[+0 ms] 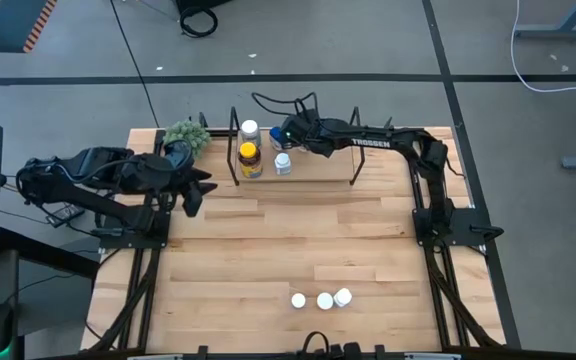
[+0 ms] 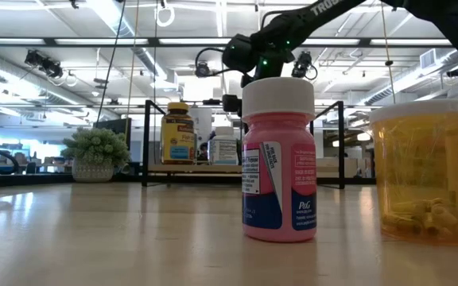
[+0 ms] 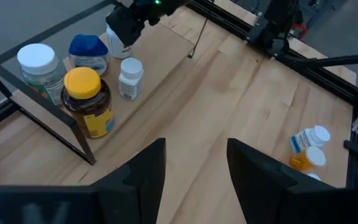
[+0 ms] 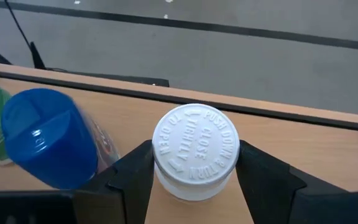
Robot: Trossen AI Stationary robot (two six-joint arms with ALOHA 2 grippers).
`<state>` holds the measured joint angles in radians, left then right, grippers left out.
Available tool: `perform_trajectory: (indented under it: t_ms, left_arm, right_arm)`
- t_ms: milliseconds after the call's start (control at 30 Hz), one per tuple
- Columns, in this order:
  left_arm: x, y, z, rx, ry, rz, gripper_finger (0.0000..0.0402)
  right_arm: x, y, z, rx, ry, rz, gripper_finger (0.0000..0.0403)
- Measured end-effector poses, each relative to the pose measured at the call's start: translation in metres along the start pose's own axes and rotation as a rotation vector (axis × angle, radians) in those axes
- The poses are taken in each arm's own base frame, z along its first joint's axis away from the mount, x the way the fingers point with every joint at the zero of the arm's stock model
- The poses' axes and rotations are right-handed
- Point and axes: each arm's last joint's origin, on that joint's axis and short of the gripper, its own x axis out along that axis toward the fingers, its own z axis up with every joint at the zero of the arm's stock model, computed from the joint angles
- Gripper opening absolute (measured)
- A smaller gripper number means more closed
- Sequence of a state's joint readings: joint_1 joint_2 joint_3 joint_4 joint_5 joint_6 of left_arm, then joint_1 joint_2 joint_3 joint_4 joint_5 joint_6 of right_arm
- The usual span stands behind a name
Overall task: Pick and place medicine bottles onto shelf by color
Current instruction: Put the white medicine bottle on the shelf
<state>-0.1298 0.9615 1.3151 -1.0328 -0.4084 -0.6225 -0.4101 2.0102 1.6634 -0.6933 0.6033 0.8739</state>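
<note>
The shelf (image 1: 318,168) stands at the table's far edge. On its left part stand a white-capped bottle (image 1: 249,129), an amber bottle with a yellow cap (image 1: 251,160), a small white bottle (image 1: 283,162) and a blue-capped bottle (image 4: 42,143). My right gripper (image 1: 288,132) is over the shelf, shut on a white-capped bottle (image 4: 196,151) beside the blue one. My left gripper (image 3: 194,168) is open and empty at the table's far left, near the shelf's left end. Three more bottles (image 1: 323,299) lie near the front edge. My right gripper pinches the white cap's two opposite sides (image 4: 160,163) between its two fingers (image 4: 132,174). The fingers come from above, pointing down, slanted from the table's right. The bottle stays upright below them. The gripper hides whether its base rests on the shelf board.
A green plant ball (image 1: 185,134) sits left of the shelf. The shelf's black wire uprights (image 1: 235,150) stand at both ends. In the low view a pink bottle (image 2: 279,159) and a yellow translucent one (image 2: 424,175) stand close to the front edge. Bare wood lies mid-table.
</note>
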Motion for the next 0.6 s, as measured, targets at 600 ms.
perform_trajectory:
  t_ms: [600]
  left_arm:
    - [0.001, 0.003, 0.002, -0.017, -0.006, 0.021, 0.0172]
  right_arm:
    - [0.012, -0.011, 0.007, 0.034, 0.083, 0.017, 0.0244]
